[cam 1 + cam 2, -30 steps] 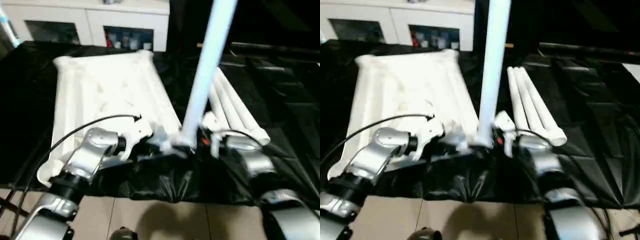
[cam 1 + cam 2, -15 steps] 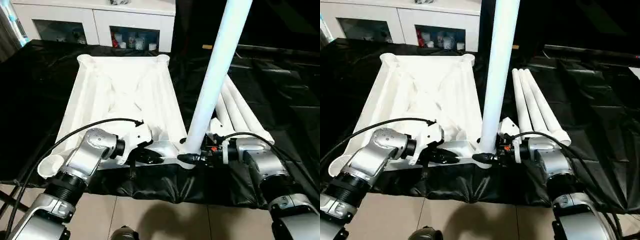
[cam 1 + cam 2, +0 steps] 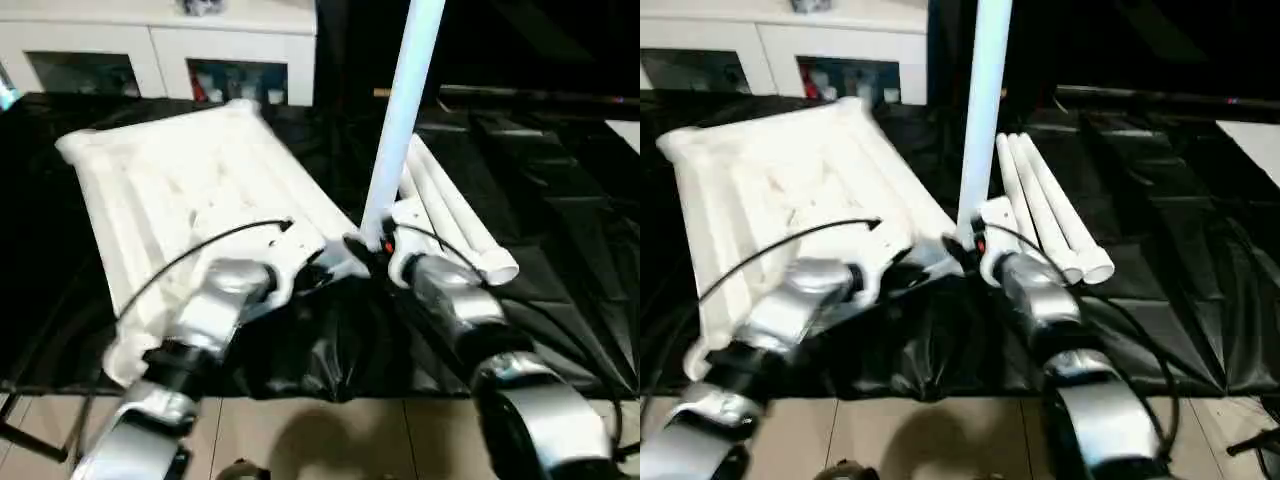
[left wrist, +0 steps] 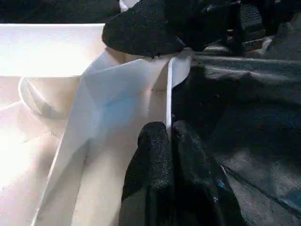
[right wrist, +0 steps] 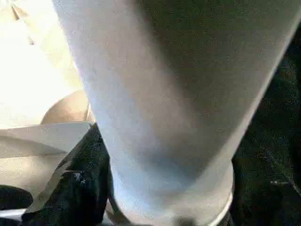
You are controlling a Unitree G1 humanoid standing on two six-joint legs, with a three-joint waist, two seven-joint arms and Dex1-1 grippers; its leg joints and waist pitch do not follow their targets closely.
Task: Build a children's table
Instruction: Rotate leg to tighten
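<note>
While the left tool pinches the rim of the upturned table top on the black sheet, the right tool cups an upright leg at its corner socket, jaws fairly wide. Best keep it plumb and press straight down.

Home room, glass-door cabinet, tiled floor

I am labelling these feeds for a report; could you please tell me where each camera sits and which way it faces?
Left and right eye views: on the head, looking forward and down over both silver forearms at the upside-down white plastic rimmed tabletop, the upright white tubular leg and three spare white legs.
Left wrist view: along the left gripper, shut on the tabletop's rim.
Right wrist view: along the right gripper, facing the upright leg's base.
Both wrist views share the near corner.
</note>
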